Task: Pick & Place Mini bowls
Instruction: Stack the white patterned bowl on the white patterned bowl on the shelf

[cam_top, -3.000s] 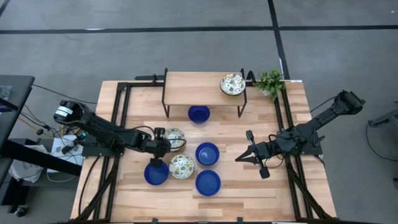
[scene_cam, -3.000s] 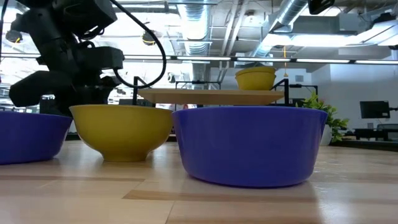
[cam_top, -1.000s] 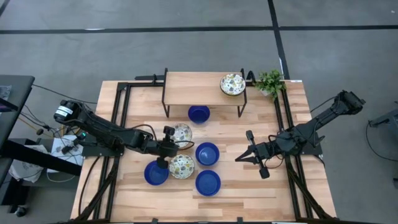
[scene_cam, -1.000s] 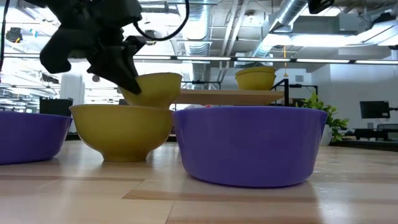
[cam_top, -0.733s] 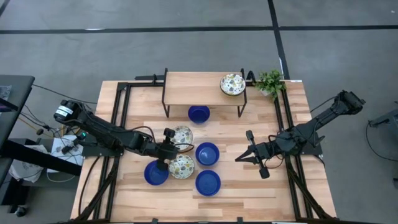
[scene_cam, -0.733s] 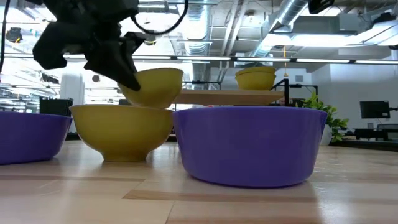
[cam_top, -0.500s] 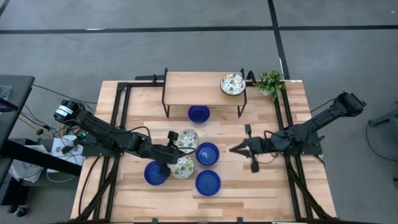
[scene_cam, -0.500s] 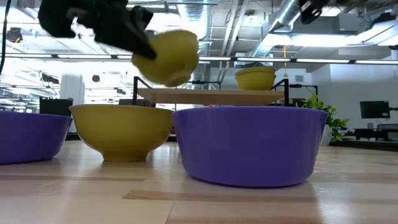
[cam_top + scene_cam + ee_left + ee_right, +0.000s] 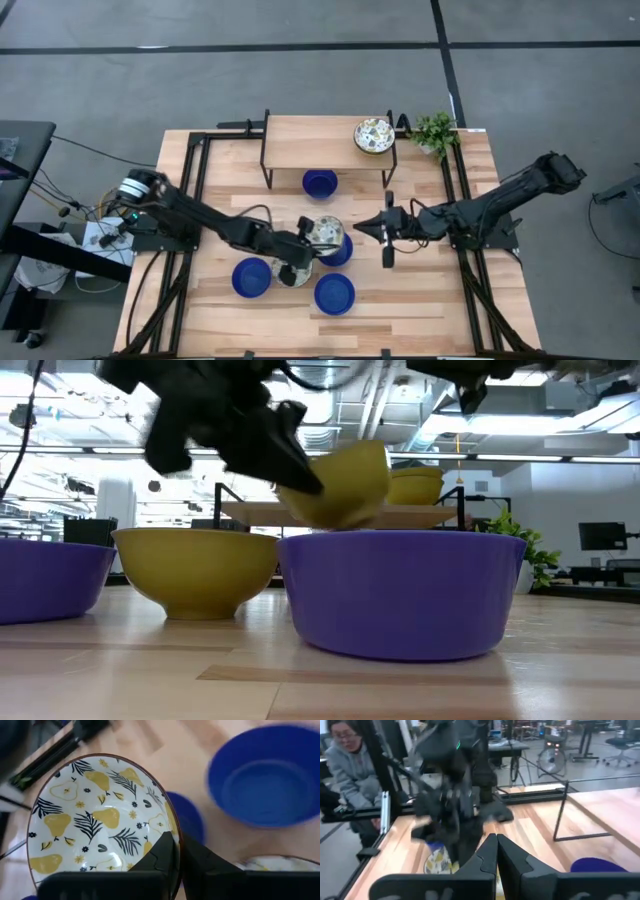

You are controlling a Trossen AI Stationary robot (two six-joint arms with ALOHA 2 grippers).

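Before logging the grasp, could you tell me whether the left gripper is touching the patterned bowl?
Touching: in the left wrist view the left gripper is shut on the patterned bowl's rim.

Left gripper [image 9: 303,243] carried the patterned bowl [image 9: 323,232] over the blue bowl [image 9: 340,252].

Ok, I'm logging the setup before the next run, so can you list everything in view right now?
blue bowls: four, cobalt; one under the shelf, three on the front half of the table
patterned bowls: three, cream with pears inside and yellow outside; one on the shelf, one on the table, one in the air
plant: one, green, back right corner
shelf: one, wood on a black frame, back of table
table: one, light wood
person: one, grey top, beyond the table
left gripper: shut on the rim of the raised patterned bowl
right gripper: shut, empty, right of centre
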